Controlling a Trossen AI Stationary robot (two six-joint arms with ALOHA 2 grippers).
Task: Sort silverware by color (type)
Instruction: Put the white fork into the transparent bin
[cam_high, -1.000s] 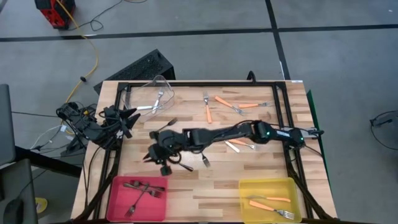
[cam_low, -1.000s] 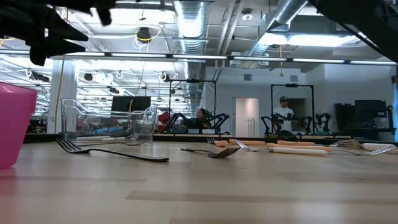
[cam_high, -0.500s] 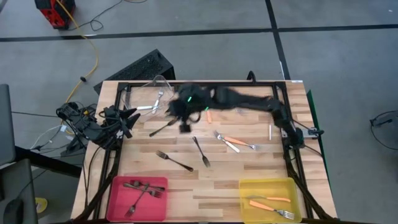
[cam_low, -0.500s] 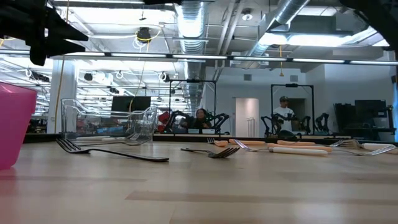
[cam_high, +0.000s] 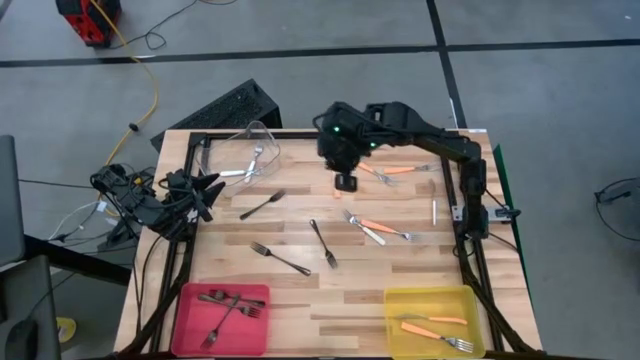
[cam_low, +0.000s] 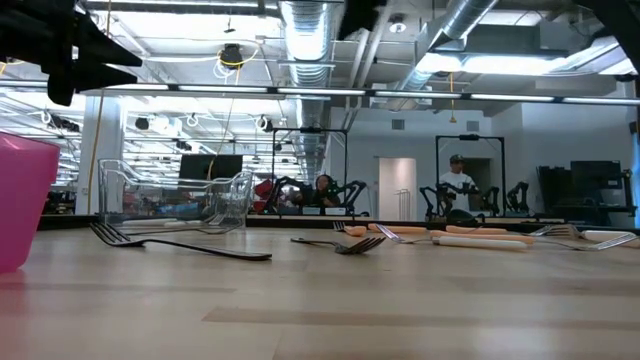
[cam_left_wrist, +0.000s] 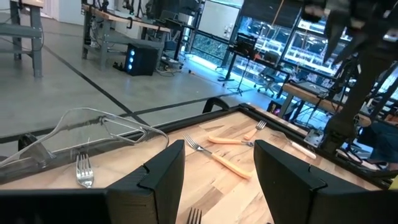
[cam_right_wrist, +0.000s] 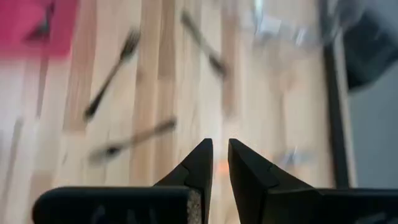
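While both arms hang clear of the wood, the scene reads so:

Right gripper: over the table's 12 o'clock area, slim dark fingers nearly together with a narrow gap, nothing between them.

Left gripper: at the 9 o'clock edge, blocky matte jaws part open, empty.

Black forks: three slim dark ones loose at centre-left.

Orange-handled forks: scattered from centre toward 1 o'clock, silver heads.

Table: pale butcher-block planks.

Clear bin: glossy, 11 o'clock, silver fork inside.

Pink bin: 7 o'clock, dark forks.

Yellow bin: 5 o'clock, orange-handled forks.
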